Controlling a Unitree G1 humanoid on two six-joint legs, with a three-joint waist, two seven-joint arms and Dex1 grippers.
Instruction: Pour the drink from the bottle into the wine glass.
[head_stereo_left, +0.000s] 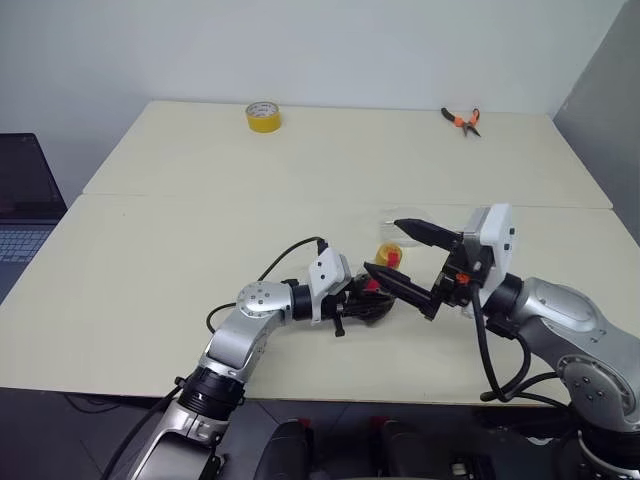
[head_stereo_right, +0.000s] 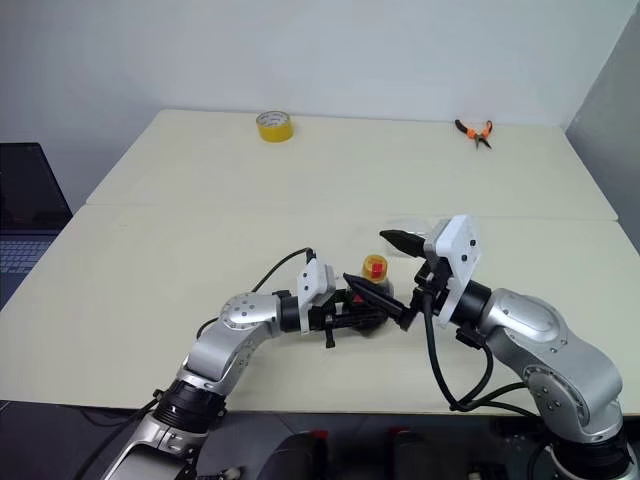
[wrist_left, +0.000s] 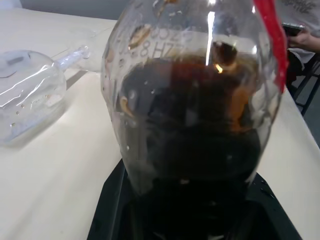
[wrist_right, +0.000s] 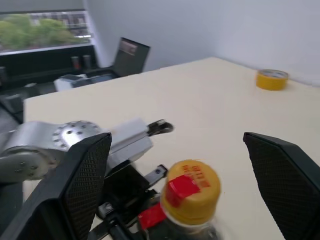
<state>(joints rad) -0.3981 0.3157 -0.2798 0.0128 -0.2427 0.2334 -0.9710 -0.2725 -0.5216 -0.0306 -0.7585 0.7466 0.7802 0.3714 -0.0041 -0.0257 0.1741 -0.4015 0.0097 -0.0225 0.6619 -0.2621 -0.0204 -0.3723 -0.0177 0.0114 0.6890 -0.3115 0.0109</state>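
Observation:
The bottle (head_stereo_left: 377, 292) stands on the table near its front edge, its bulbous clear body half full of the dark brown drink (wrist_left: 200, 145), with a red label strip and a yellow cap (wrist_right: 193, 192). My left gripper (head_stereo_left: 363, 302) reaches in from the left and is shut on the bottle's body. My right gripper (head_stereo_left: 383, 246) is open, one black finger (wrist_right: 82, 182) on each side of the cap and apart from it. The wine glass (wrist_left: 31, 94) lies on its side on the table just beyond the bottle.
A yellow tape roll (head_stereo_left: 262, 116) sits at the far left of the cream table (head_stereo_left: 200, 230), and orange-handled pliers (head_stereo_left: 462, 121) at the far right. A laptop (head_stereo_left: 24, 200) stands off the table's left edge. A seam crosses the tabletop.

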